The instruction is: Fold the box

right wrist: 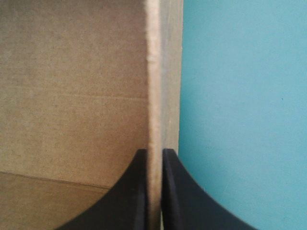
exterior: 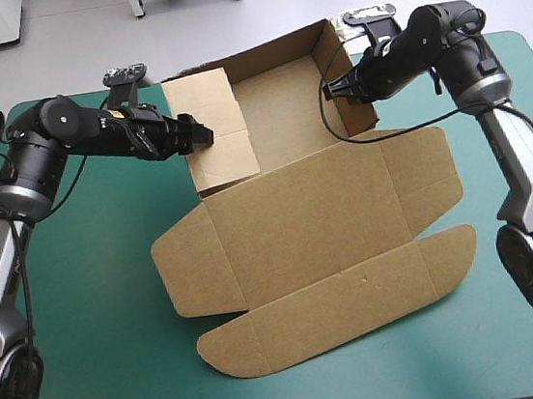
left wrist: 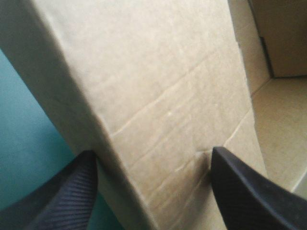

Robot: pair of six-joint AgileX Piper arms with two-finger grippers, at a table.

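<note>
The box (exterior: 316, 203) sits at the table's (exterior: 101, 356) far middle, lid flat toward the near edge. Our right gripper (right wrist: 154, 152) pinches its right wall; our left gripper (left wrist: 152, 158), spread open, straddles the left wall.

The brown box (exterior: 307, 214) is spread mid-frame, walls raised at upper centre, lid flat below. Its left wall is met by the left gripper (exterior: 198, 136), its right by the right gripper (exterior: 333, 88).
</note>
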